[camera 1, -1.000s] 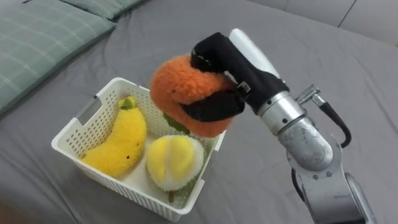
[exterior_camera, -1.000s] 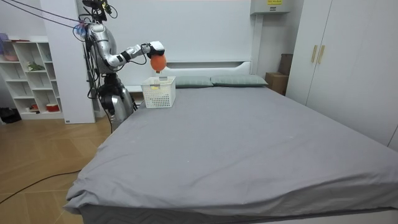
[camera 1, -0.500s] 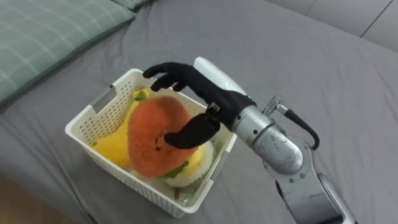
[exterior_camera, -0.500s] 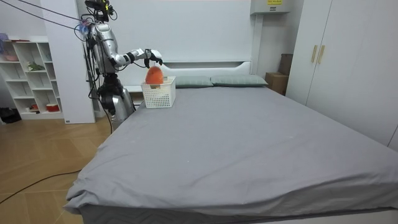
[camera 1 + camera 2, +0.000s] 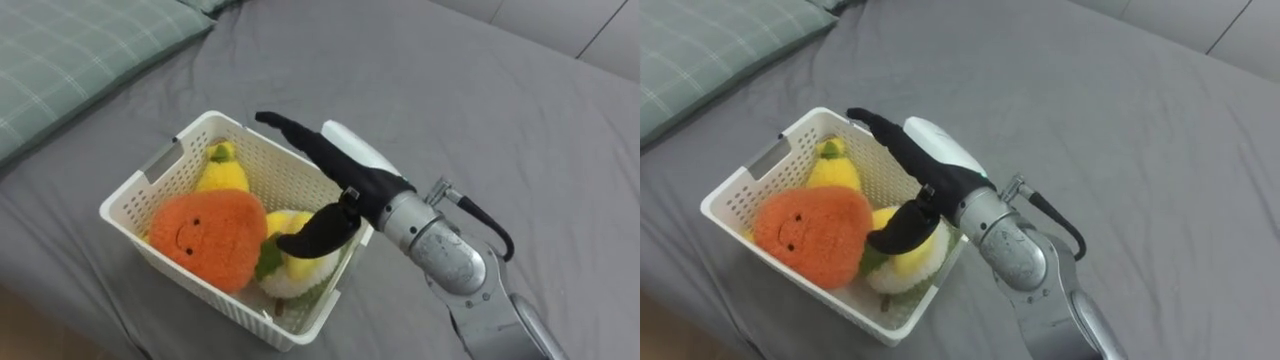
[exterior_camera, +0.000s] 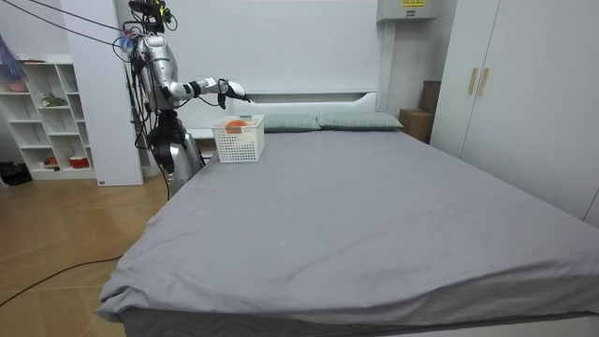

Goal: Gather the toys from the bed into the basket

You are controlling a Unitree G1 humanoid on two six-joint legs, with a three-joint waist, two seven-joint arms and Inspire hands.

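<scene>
A white plastic basket (image 5: pixel 135 188) (image 5: pixel 736 183) (image 6: pixel 239 140) stands on the grey bed near its head end. Inside lie an orange plush toy with a face (image 5: pixel 203 238) (image 5: pixel 805 232), a yellow banana plush (image 5: pixel 222 172) (image 5: pixel 830 166) behind it, and a pale yellow round plush (image 5: pixel 296 268) (image 5: pixel 906 256) at the right. My right hand (image 5: pixel 335 170) (image 5: pixel 928 160) (image 6: pixel 229 88) hovers open over the basket's right side, fingers stretched out, thumb hanging down above the round plush, holding nothing.
A green checked pillow (image 5: pixel 70 55) (image 5: pixel 695 50) lies at the upper left of the basket. The grey bed (image 6: pixel 374 215) stretches wide to the room view's right. I stand at the bed's head corner beside a white shelf (image 6: pixel 47 112).
My right hand opened and let go of the orange plush, which dropped into the basket's front left part. The hand's fingers have straightened above the basket.
</scene>
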